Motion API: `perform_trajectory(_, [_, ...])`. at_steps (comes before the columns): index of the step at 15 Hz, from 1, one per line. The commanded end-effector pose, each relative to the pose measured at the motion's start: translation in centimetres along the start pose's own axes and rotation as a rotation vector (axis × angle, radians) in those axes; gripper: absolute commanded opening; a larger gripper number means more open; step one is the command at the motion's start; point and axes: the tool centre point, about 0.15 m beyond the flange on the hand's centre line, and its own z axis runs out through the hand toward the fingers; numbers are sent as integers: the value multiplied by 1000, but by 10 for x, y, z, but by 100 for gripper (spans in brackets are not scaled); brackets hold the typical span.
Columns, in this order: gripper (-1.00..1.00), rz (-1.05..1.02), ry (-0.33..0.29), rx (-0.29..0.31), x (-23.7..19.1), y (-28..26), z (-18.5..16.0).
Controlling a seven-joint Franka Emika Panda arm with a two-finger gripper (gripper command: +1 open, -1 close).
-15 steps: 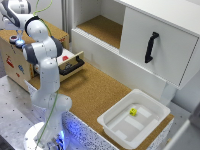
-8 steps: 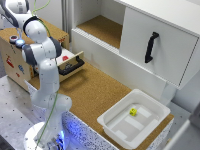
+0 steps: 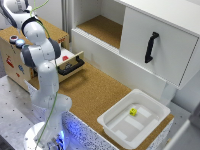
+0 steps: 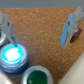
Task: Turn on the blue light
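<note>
I am holding my gripper point(image 4: 40, 31), jaws spread wide apart, above the cork-topped wooden box point(image 3: 20, 56) as the blue light point(image 4: 13, 55) is glowing beside a green button point(image 4: 37, 77) (blurred).

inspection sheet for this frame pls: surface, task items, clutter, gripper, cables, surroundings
Surface: cork-topped bench; wooden box at the exterior view's left, its drawer pulled open.
Job's things: blue light glows bright cyan in the wrist view, so it appears lit; a green button sits beside it.
Clutter: white bin with a small yellow object inside.
Grippers: gripper open above the cork, holding nothing, one fingertip close to the blue light; contact cannot be told.
Cables: green cable runs down the arm.
Surroundings: white cabinet with a black handle, left compartment open.
</note>
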Motion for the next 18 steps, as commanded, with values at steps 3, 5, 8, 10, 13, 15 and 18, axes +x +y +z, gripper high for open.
perform_trajectory(3, [100,54,169,54,-22,55,20])
perform_trajectory(5, [100,64,170,66,-26,72,23])
perform_trajectory(8, [100,104,179,77,-42,107,31])
perform_trajectory(10, [100,153,169,71,-57,129,39])
perform_trajectory(13, [100,262,166,31,-83,172,41])
perform_trajectory(15, [100,334,170,22,-101,197,40])
perform_trajectory(18, [100,361,166,39,-112,213,43])
